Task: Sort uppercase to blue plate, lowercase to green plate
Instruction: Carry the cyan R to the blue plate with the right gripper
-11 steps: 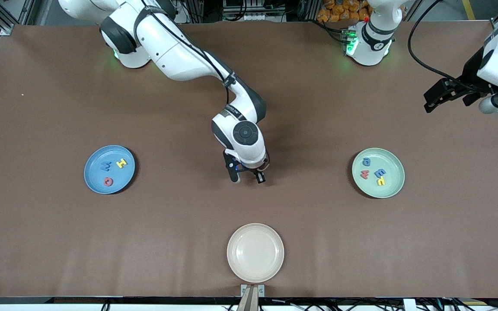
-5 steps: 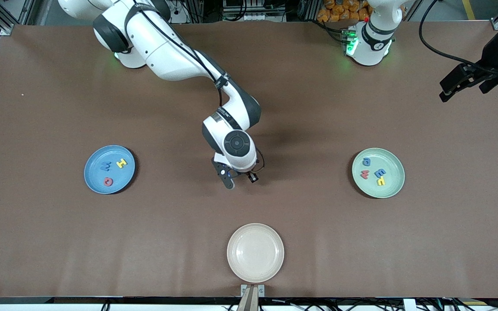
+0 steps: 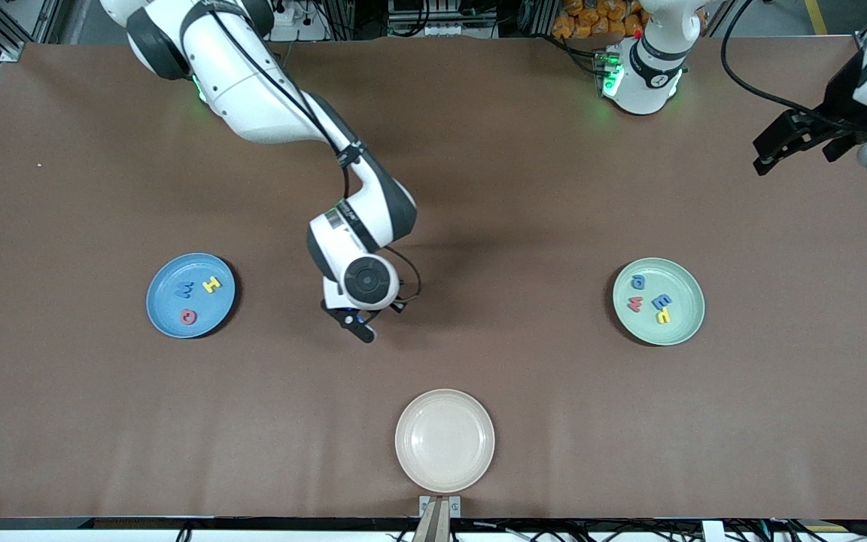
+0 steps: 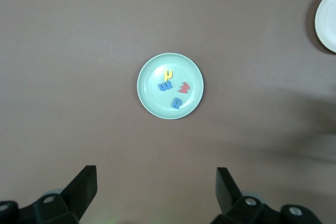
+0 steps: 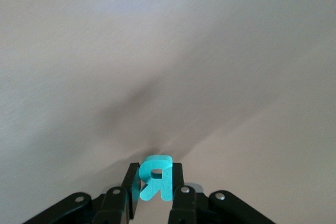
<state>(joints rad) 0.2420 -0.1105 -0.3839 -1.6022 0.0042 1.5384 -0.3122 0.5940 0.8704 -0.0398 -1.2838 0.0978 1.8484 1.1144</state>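
Heads up: your right gripper point(image 5: 153, 190) is pinching the teal R point(image 5: 155, 178) over bare table; it's risking slipping before the blue plate point(image 3: 162, 316). Left gripper point(image 4: 156, 192) is idling wide.

right arm: stretched out over mid table, wrist bent down | right hand point(image 3: 362, 329): 2 fingers clamped tight on the teal R point(image 5: 155, 177) | left arm: parked, raised at its table end | left hand point(image 3: 768, 156): fingers spread wide
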